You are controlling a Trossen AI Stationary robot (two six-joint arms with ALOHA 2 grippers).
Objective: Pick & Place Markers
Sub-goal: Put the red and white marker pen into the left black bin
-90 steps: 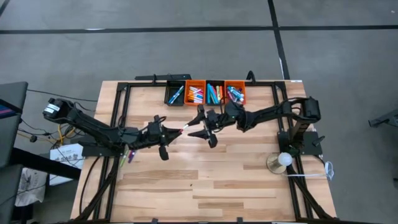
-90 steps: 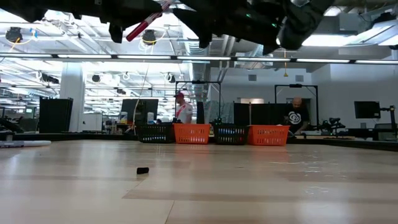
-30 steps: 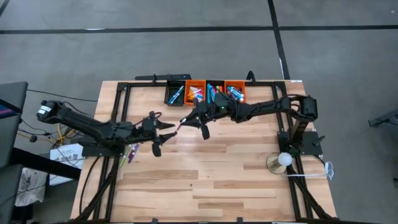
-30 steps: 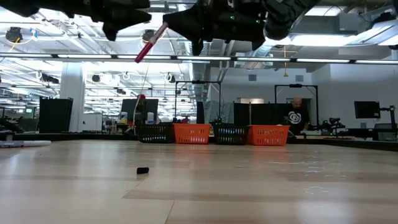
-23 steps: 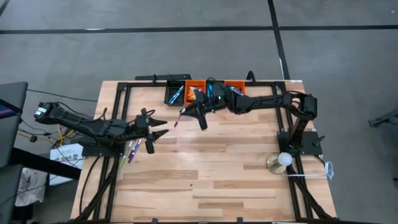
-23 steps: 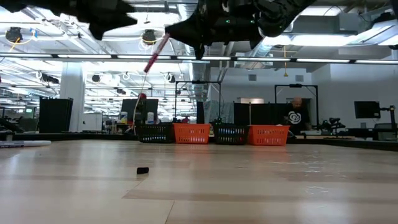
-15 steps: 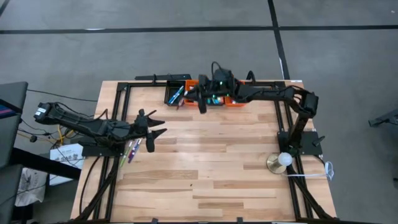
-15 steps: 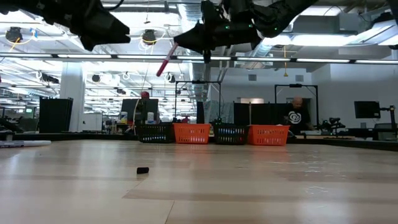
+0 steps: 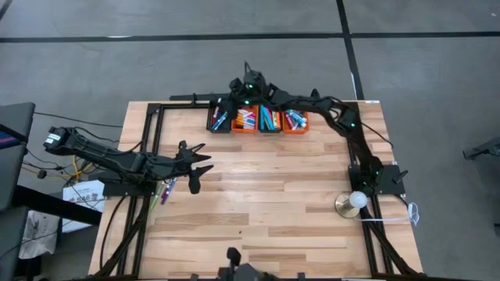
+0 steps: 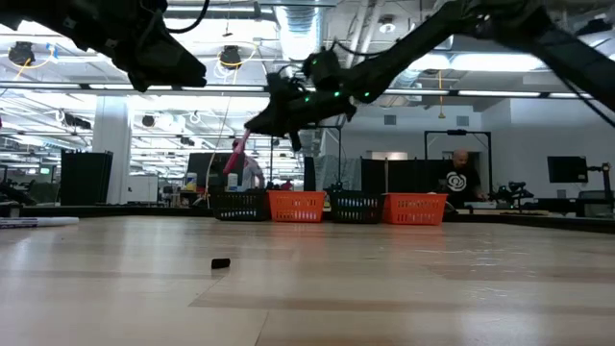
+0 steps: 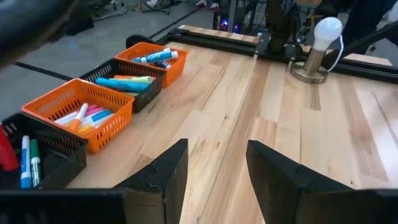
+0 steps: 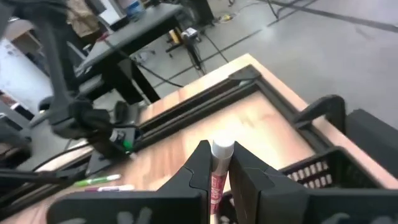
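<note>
My right gripper (image 9: 228,102) reaches over the far-left black bin (image 9: 219,119) of a row of bins at the table's far edge and is shut on a pink-red marker (image 10: 233,154). Coloured markers fill the bins: the black bin, an orange one (image 9: 245,120), another black one (image 9: 269,119) and another orange one (image 9: 295,119). My left gripper (image 9: 198,165) hovers open over the table's left part, holding nothing. A few loose markers (image 9: 166,190) lie by the left rail. My right gripper pinches the marker's barrel (image 12: 217,177) between its two fingers, and the white end (image 12: 222,148) sticks out past the fingertips. The marker slants downward from the fingers (image 10: 261,123), lifted clear above the bins.
A lamp with a round bulb (image 9: 355,201) stands at the right near that arm's base. A small black piece (image 10: 220,262) lies on the wood in the low view. Black rails frame the table. People show in the room behind.
My right gripper has swung with the marker from the table's middle toward the far edge and to the left, ending over the far-left black bin. The marker has passed from my left gripper to my right, now slanting more downward. My left gripper has tipped a little downward.
</note>
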